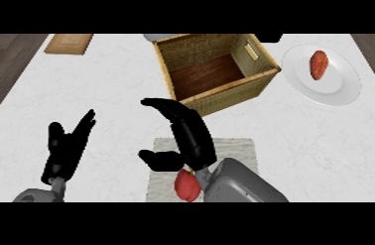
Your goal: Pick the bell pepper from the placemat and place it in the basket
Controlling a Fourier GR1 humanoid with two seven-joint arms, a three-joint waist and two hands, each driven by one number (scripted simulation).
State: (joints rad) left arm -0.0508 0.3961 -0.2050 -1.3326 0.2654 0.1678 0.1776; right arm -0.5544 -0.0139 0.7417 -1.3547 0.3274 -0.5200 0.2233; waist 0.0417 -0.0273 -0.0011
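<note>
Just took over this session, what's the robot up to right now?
The right hand is over the placemat, fingers stretched toward the basket and not curled round anything. The red bell pepper still lies on the placemat's near part, just under the wrist, so it isn't picked up yet. The basket stands open behind the mat. The left hand rests open at the left. Off to the right, a white plate holds a reddish food item.

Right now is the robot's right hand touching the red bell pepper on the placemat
Cannot tell. In the head view the right hand and its forearm overlap the bell pepper on the placemat, hiding any contact or gap.
</note>
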